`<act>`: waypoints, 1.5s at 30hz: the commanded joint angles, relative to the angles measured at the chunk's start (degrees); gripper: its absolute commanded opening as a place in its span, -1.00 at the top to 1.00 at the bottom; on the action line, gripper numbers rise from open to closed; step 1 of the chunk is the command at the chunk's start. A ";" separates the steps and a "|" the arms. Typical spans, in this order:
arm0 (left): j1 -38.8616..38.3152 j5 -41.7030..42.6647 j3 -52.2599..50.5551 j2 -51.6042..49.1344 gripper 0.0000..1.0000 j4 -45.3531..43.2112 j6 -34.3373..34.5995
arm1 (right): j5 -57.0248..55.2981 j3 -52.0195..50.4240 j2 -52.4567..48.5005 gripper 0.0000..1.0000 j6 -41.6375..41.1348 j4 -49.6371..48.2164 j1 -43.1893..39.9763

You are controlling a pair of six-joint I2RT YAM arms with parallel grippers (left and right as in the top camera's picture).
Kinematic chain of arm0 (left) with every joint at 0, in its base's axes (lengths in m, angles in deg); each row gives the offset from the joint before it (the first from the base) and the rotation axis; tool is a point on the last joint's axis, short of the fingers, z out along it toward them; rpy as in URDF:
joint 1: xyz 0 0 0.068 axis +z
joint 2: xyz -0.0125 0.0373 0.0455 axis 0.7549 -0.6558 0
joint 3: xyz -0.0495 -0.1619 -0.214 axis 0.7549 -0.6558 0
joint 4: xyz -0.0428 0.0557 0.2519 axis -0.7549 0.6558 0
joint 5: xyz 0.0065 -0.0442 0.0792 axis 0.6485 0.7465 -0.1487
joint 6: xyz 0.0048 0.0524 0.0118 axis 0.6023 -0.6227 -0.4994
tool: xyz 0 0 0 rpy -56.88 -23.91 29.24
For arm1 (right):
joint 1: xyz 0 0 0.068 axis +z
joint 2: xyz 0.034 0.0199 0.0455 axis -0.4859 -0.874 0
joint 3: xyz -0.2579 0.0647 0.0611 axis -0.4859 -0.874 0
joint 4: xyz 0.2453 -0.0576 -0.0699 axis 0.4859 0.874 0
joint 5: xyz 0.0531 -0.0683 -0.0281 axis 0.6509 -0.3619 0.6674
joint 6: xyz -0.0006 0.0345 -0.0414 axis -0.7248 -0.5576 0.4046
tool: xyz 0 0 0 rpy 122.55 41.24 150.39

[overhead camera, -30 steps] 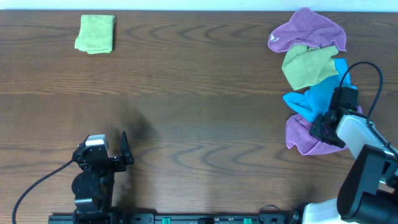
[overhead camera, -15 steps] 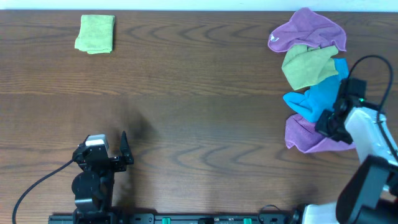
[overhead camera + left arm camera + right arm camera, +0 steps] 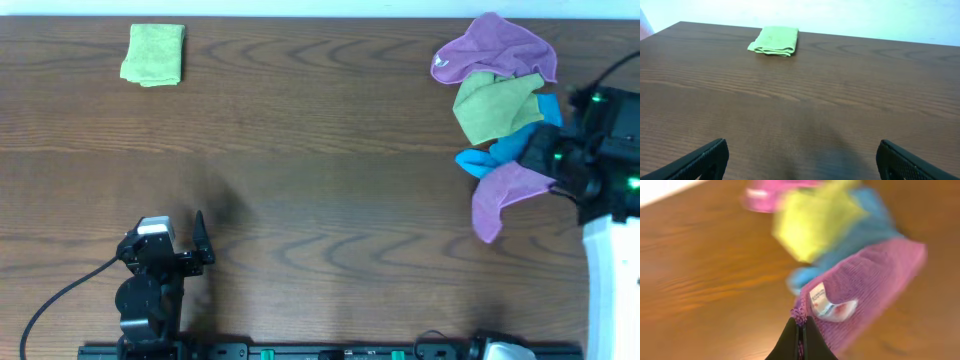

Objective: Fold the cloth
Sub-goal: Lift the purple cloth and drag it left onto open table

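Green folded cloth lies well ahead of the left end effector, its jaws wide above the counter — the right end effector pinches the cloth at an edge near its white label, just beside the blue cloth.

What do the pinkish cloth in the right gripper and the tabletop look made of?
The cloth: soft microfibre-like fabric, going by its fuzzy nap and limp drape; matte pinkish-mauve, white label at its edge. The table: wood or wood-look laminate, can't tell which; dark brown grain lines, low sheen.
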 commanded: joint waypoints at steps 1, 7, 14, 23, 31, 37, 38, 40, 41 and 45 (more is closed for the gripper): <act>-0.28 -0.57 -1.38 0.33 -0.91 0.52 -0.83 | 9.51 0.48 -0.11 0.98 1.20 -1.70 8.74; -0.28 -0.57 -1.38 0.33 -0.91 0.52 -0.83 | 9.62 0.48 -2.14 0.97 1.22 -15.85 26.56; -0.28 -0.57 -1.38 0.33 -0.91 0.52 -0.83 | 9.64 0.48 -7.13 0.97 2.64 -29.73 34.97; -0.28 -0.57 -1.38 0.33 -0.91 0.52 -0.83 | 1.22 0.48 -9.66 0.98 -0.52 -22.47 34.45; -0.28 -0.57 -1.38 0.33 -0.91 0.52 -0.83 | 4.83 0.52 -24.63 0.97 -3.32 -55.87 34.49; -0.28 -0.57 -1.38 0.33 -0.91 0.52 -0.83 | 20.09 5.86 -30.32 0.97 -17.05 -81.31 34.49; -0.28 -0.57 -1.38 0.33 -0.91 0.52 -0.83 | 23.28 7.61 -30.08 0.97 -17.79 -81.24 34.49; -0.28 -0.57 -1.38 0.33 -0.91 0.52 -0.83 | 30.03 10.54 -29.49 0.98 -17.79 -78.60 34.47; -0.28 -0.57 -1.38 0.33 -0.91 0.52 -0.83 | 32.02 11.32 -29.16 0.97 -17.66 -76.17 34.32; -0.28 -0.57 -1.38 0.33 -0.91 0.52 -0.83 | 21.31 11.63 -28.57 0.97 -16.44 -53.09 32.22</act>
